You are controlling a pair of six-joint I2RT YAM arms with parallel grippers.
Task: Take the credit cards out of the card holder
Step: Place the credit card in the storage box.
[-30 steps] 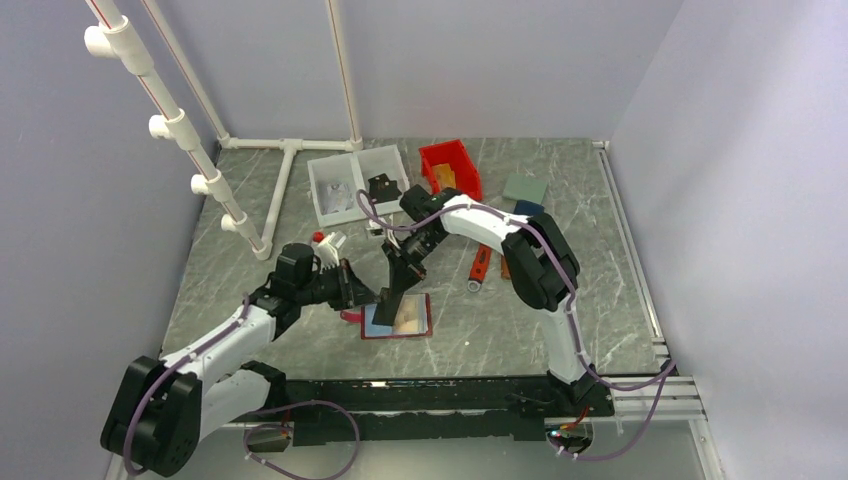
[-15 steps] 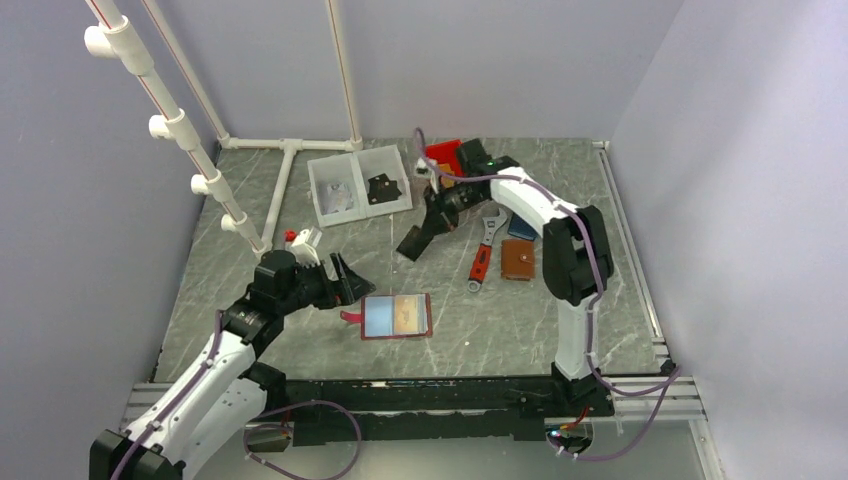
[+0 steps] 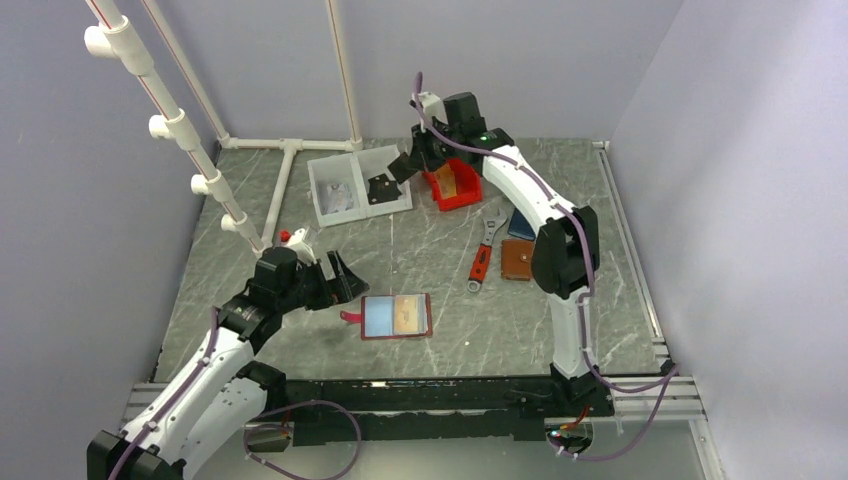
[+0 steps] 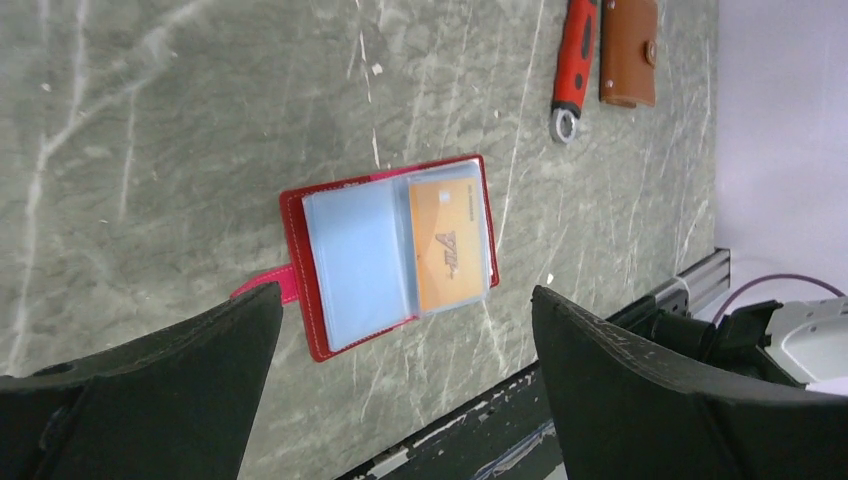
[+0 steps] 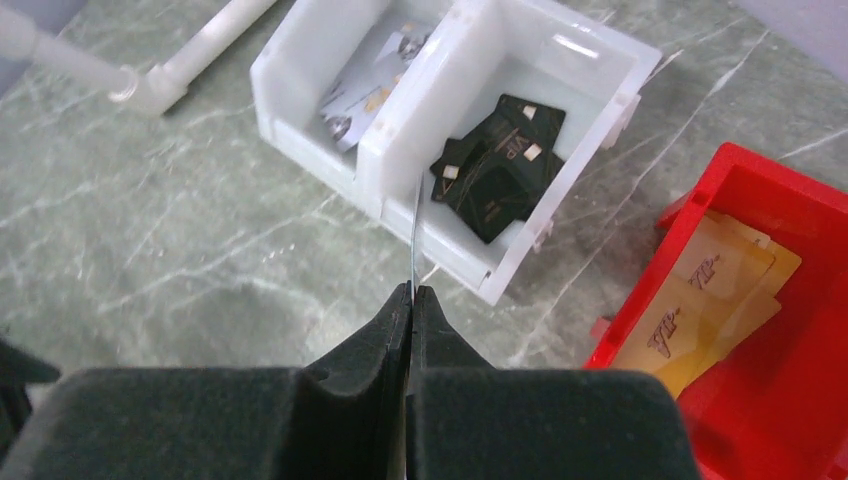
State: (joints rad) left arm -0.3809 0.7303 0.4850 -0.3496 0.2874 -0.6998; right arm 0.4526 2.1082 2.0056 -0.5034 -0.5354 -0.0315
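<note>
My right gripper (image 5: 410,292) is pressed shut on a thin credit card (image 5: 412,235) seen edge-on, above the white two-part bin (image 5: 420,110). That bin has black cards (image 5: 497,165) in its right part and pale cards (image 5: 372,72) in its left. The red bin (image 5: 790,400) holds tan-orange cards (image 5: 700,300). My left gripper (image 3: 338,277) is spread wide and empty, just left of the card holder (image 3: 382,316). It lies open on the near table (image 3: 450,280) with one orange card (image 4: 448,244) inside.

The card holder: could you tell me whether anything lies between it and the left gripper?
Nothing visible does. The left gripper, jaws open, faces the card holder across bare table, with the tan-orange card showing in its pocket.
</note>
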